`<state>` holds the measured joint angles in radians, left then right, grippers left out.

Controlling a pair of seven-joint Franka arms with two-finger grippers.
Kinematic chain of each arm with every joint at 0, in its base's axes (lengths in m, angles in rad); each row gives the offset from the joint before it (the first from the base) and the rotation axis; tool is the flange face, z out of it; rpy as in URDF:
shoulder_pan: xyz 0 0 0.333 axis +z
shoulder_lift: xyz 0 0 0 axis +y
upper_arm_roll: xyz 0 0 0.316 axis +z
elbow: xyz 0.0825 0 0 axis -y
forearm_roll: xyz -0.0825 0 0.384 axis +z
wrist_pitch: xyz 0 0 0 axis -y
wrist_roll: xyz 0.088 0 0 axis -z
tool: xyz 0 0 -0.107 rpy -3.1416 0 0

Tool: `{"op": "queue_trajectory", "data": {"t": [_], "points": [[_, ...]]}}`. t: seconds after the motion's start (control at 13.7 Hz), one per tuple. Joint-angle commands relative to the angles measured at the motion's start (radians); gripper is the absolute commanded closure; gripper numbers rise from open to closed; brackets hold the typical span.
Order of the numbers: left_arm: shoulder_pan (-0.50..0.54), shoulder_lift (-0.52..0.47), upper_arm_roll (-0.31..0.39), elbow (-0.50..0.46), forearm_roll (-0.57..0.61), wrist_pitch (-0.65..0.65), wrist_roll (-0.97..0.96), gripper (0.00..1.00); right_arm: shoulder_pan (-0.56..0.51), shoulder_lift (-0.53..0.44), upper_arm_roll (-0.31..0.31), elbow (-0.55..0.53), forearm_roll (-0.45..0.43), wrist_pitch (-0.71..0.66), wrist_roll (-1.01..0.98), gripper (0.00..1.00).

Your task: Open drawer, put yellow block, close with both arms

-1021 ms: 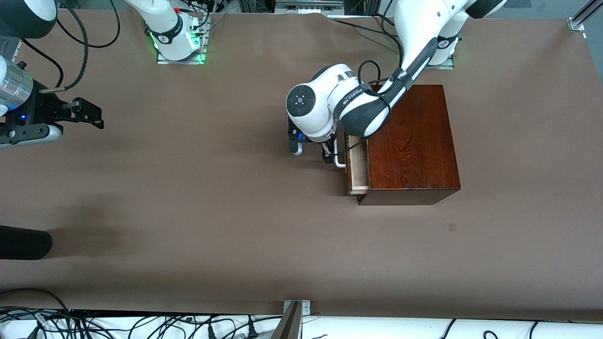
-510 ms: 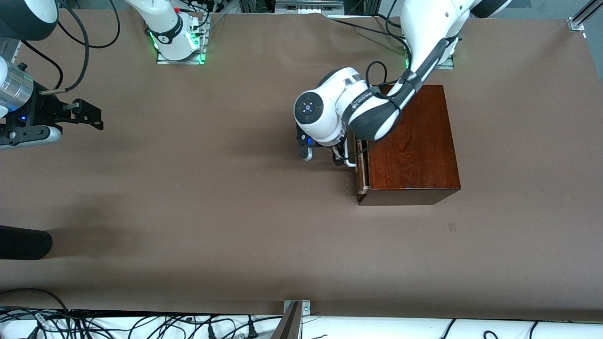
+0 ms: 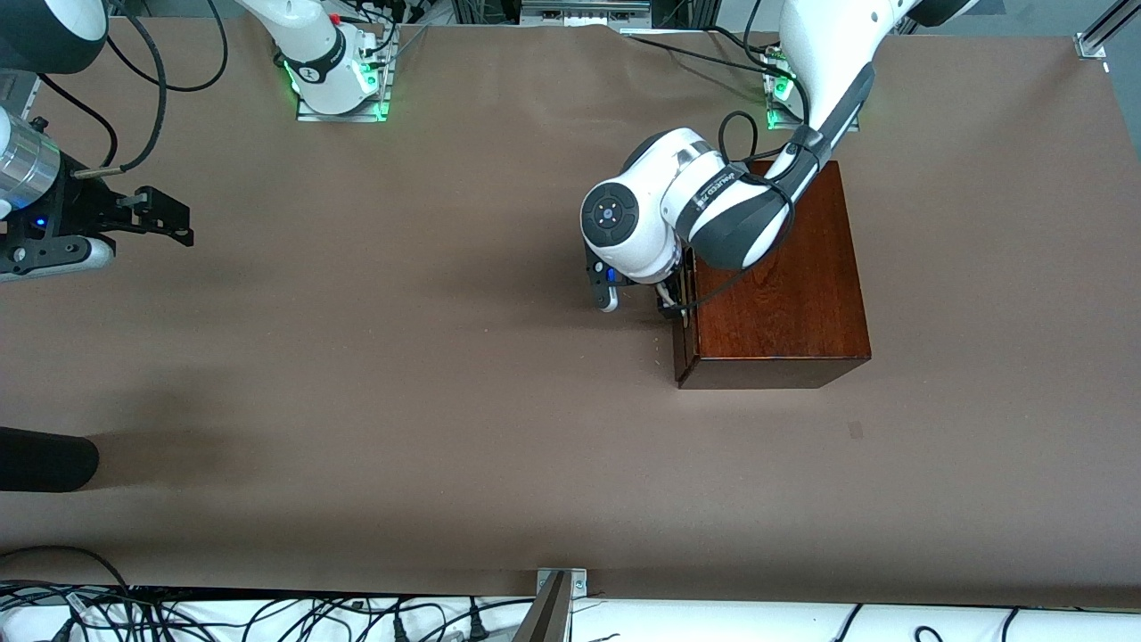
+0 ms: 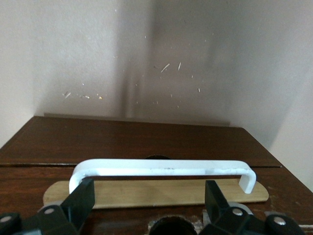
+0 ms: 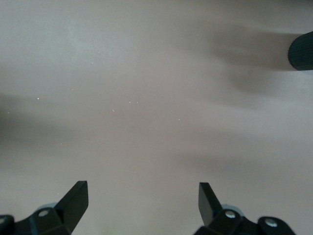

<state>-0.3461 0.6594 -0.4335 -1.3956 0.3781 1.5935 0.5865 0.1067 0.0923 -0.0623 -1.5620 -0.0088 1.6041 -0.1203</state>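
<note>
I count two arms, one wooden box (image 3: 774,276) and one drawer (image 3: 683,325) on the brown table (image 3: 401,374). I cannot find the yellow block in any view, so I cannot tell where it is.

The box sits toward the left arm's end of the table. From the front camera, its drawer is pushed in, the dark front lying flush with the box face. In the left wrist view I see the drawer's dark front (image 4: 146,142) with one white bar handle (image 4: 161,169) mounted on a pale wooden plate (image 4: 156,193).

The left arm (image 3: 824,62) reaches down from its base across the top of the box, and the left gripper (image 3: 667,299) is at the drawer front. In the left wrist view the left gripper (image 4: 149,200) has its two black fingers (image 4: 80,200) spread wide, one near each end of the handle. The handle lies between them and I cannot tell whether either finger touches it; they are not clamped on it.

The right arm (image 3: 303,40) waits at its own end of the table. The right gripper (image 3: 147,214) hangs over bare table, and in the right wrist view the right gripper (image 5: 142,200) shows two fingers (image 5: 76,200) spread apart with nothing between them. One dark rounded object (image 5: 301,51) shows at the edge of that view; I cannot tell what it is.
</note>
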Motion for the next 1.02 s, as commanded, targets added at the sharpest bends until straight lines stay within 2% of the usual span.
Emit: {"op": "queue_trajectory", "data": {"t": [0.0, 0.22, 0.29, 0.44, 0.58, 0.88, 0.95], "points": [[0.001, -0.024, -0.001, -0.017, 0.03, -0.007, 0.021, 0.0, -0.002, -0.002, 0.007, 0.011, -0.011, -0.01, 0.016, 0.0], [-0.002, -0.026, -0.004, 0.006, 0.0, 0.0, 0.019, 0.0, -0.002, -0.002, 0.007, 0.013, -0.008, -0.009, 0.016, 0.0], [-0.004, -0.026, -0.004, 0.041, -0.031, -0.001, 0.019, 0.0, -0.002, -0.002, 0.007, 0.013, -0.007, -0.009, 0.017, 0.0], [0.001, -0.073, -0.004, 0.063, -0.094, -0.006, 0.021, 0.0, -0.002, -0.002, 0.007, 0.013, -0.005, -0.01, 0.018, 0.0], [0.044, -0.139, -0.004, 0.063, -0.133, -0.013, 0.021, 0.0, -0.002, -0.002, 0.007, 0.013, -0.005, -0.009, 0.016, 0.0], [0.205, -0.282, 0.002, 0.064, -0.116, -0.05, 0.007, 0.0, -0.002, -0.002, 0.007, 0.013, -0.005, -0.007, 0.016, 0.0], [0.216, -0.303, 0.016, 0.064, -0.119, -0.075, 0.0, 0.0, -0.002, -0.002, 0.007, 0.013, -0.003, -0.007, 0.016, 0.0]]}}
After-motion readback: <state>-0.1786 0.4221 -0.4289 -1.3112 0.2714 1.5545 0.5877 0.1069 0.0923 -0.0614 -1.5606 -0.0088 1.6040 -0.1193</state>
